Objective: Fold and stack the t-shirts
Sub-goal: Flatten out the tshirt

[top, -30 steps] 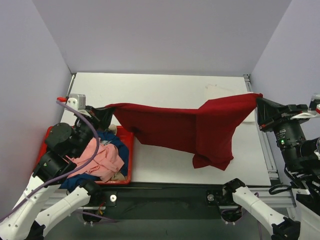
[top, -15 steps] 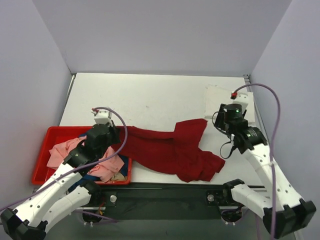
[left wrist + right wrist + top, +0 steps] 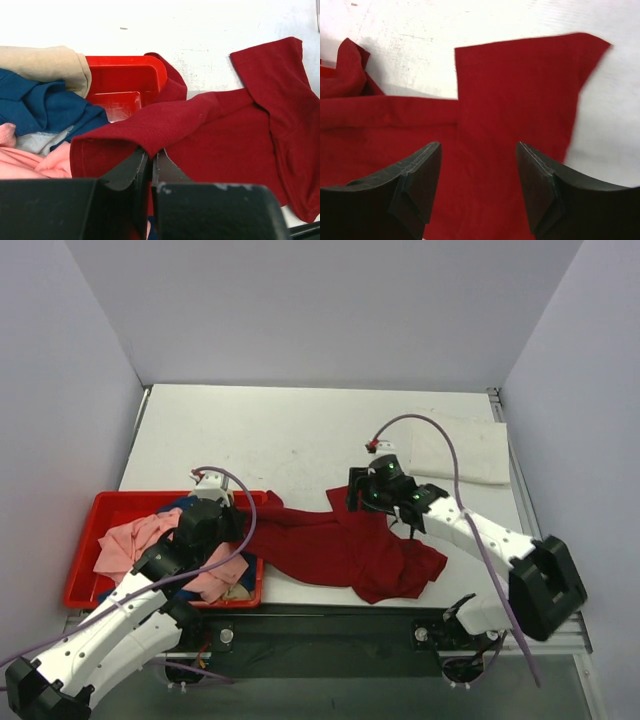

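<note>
Dark red t-shirt (image 3: 340, 545) lies rumpled on the desk (image 3: 280, 430), one end draped over the red bin (image 3: 130, 502) (other shirts (image 3: 150, 540) heaped inside). Left jaws clench its edge, likely to drag it clear; right jaws hang released above a sleeve, seemingly for a second grip.

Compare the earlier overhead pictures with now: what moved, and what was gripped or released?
The dark red t-shirt, stretched in the air between both grippers, dropped onto the table. The right gripper released it and moved left, open above it. The left gripper keeps hold of its end at the red bin. The bin and the folded white t-shirt stayed put.
</note>
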Robot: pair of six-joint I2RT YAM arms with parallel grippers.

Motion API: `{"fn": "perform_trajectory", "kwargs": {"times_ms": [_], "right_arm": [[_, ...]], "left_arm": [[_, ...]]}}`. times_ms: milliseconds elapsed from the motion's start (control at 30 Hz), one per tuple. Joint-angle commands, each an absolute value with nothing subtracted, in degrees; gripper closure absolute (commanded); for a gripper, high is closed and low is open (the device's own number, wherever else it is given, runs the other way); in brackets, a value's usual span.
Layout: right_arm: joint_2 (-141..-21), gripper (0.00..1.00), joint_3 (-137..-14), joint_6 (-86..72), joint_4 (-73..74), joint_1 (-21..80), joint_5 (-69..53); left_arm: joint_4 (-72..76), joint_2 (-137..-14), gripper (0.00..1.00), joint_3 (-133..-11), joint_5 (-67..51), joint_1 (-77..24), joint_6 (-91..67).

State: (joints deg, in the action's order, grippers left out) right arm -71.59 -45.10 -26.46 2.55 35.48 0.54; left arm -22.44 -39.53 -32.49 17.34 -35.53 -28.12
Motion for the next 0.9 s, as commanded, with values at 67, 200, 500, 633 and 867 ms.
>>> {"fn": "perform_trajectory", "kwargs": {"times_ms": [67,200,500,633,867], "right_arm": [[-88.9,0.42,-57.0,-23.9,-4.4,37.4,-2.0],[-98.9,0.46,-65.0,-23.3,-3.8,38.0,-1.5],[-113.2,0.48,-78.3,-21.1,3.5,39.5,4.8],[-115.2,0.49,-79.5,-20.8,6.4,40.3,8.3],[-115.8,0.50,-78.7,-21.5,7.7,40.8,10.8]], "left_arm": [[-20.0,-39.0,1.00,-32.3,16.4,-35.3,-29.0],[-20.4,-39.2,1.00,-32.1,16.3,-35.4,-29.2],[-20.5,-39.4,1.00,-32.3,16.3,-35.9,-29.3],[-20.1,-39.7,1.00,-32.4,16.2,-36.0,-29.1],[-19.9,-39.8,1.00,-32.5,15.9,-36.0,-28.9]]}}
